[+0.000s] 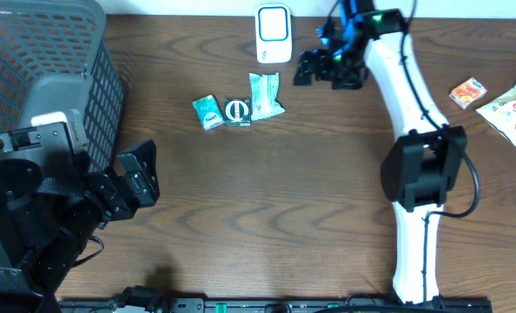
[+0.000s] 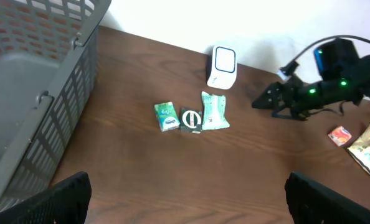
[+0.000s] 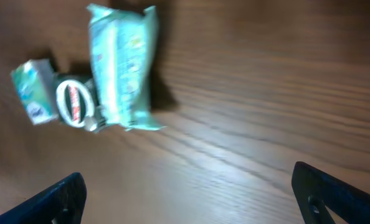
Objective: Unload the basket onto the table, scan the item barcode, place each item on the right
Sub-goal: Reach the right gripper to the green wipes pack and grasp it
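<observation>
The right hand (image 1: 305, 69) hangs spread wide above the counter (image 1: 327, 191), pinching nothing, just beside the white scanner (image 1: 274, 33) and near the green packet (image 1: 265, 96). I take the packet as the likely item to scan. It lies flat in a tight row, touching a dark round-marked item (image 1: 237, 111), with a small green box (image 1: 208, 111) on the far side.

Fingers this wide could catch the neighbour as well, or shove the row aside. The packet looks soft, so a pinch may crumple it. No barcode shows, so the code may sit underneath and reach the scanner facing the wrong way. The arm could also knock the scanner, which stands so near.

The left hand (image 1: 136, 174) is also spread and empty, high by the basket (image 1: 102, 78). Snack packets (image 1: 501, 100) lie well apart.

Nothing can be read. The round mark is a white ring with a red bar, and the packet print is blurred.
</observation>
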`<control>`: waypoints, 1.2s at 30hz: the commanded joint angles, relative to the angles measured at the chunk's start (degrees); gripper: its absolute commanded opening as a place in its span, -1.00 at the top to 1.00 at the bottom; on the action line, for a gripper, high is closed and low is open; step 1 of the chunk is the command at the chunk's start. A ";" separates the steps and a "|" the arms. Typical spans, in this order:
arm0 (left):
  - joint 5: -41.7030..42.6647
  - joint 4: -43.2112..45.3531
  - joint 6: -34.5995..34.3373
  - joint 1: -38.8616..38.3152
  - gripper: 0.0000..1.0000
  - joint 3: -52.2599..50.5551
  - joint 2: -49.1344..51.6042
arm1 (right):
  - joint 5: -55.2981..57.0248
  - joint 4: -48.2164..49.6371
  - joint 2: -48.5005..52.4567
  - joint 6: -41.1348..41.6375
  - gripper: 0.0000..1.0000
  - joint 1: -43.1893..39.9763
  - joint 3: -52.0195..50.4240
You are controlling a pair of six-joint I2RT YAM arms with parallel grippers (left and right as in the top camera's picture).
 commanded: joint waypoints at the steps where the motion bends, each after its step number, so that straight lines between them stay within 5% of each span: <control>1: -0.74 -0.13 -0.52 0.24 -0.96 0.42 0.00 | 2.05 1.05 -1.51 -0.48 -0.99 3.56 -0.44; 13: -0.74 -0.13 -0.52 0.24 -0.96 0.42 0.00 | 9.05 14.12 -0.55 5.81 -0.98 8.70 -4.00; 26: -0.74 -0.13 -0.52 0.24 -0.96 0.42 0.00 | 0.90 29.88 -0.48 8.31 -0.99 8.66 -18.73; 32: -0.74 -0.13 -0.52 0.24 -0.95 0.42 0.00 | 0.26 37.64 -0.37 13.29 -0.75 8.57 -25.22; 34: -0.74 -0.13 -0.52 0.24 -0.96 0.42 0.00 | -1.86 39.58 -0.37 13.25 -0.54 8.57 -26.67; 36: -0.74 -0.13 -0.52 0.24 -0.96 0.42 0.00 | -3.32 40.22 -0.33 13.25 -0.11 8.57 -27.45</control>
